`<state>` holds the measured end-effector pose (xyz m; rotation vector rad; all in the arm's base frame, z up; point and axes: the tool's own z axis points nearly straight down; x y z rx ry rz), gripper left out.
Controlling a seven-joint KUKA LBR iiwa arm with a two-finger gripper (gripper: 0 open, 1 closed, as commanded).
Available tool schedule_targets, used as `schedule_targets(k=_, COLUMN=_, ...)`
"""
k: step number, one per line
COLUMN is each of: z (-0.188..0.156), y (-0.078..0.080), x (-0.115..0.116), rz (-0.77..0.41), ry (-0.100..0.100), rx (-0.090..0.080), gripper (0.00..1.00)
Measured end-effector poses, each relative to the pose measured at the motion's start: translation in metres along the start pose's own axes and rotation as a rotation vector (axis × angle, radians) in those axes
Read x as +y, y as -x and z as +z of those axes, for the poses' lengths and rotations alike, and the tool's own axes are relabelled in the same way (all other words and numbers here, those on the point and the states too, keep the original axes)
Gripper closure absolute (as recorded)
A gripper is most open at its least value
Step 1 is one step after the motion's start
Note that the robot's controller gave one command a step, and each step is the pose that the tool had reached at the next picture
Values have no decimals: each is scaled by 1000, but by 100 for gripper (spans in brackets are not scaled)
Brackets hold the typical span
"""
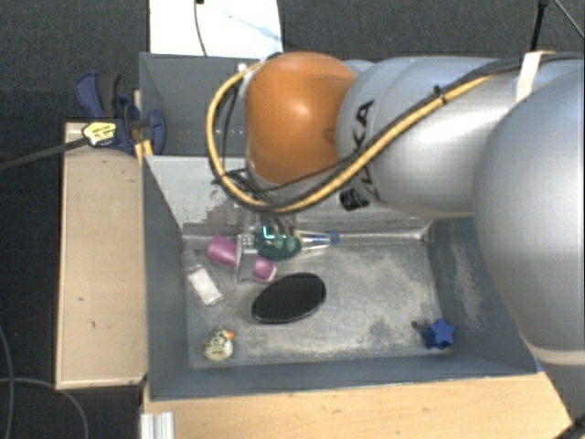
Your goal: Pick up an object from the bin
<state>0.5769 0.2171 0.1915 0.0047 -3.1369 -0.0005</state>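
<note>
My gripper [262, 228] is low over the back left part of the bin, mostly hidden under the arm's orange cover. Directly beneath it lies a teal rounded thing [281, 243]. A magenta cylinder [220, 250] lies just to its left, and a smaller pink piece [264, 269] sits just in front. A clear stick with a blue end [317, 240] points right from the teal thing. A black oval disc [289, 298] lies flat in front of this cluster.
A clear whitish block [204, 287] lies by the left wall. A small yellowish ball-like thing [218, 345] sits in the front left corner, and a blue jack-shaped piece [438, 334] at the front right. The arm covers the bin's back right.
</note>
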Motion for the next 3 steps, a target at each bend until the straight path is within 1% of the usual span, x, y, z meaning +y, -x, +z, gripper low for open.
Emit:
schedule_targets(k=1, z=86, y=10, x=-57, rz=-130, ry=-2, rx=-2, gripper=0)
schedule_targets(k=2, z=83, y=10, x=-54, rz=-129, ry=0, rx=-4, gripper=100)
schedule_targets(k=3, z=-67, y=-20, x=-91, rz=-185, ry=0, rx=-14, gripper=100)
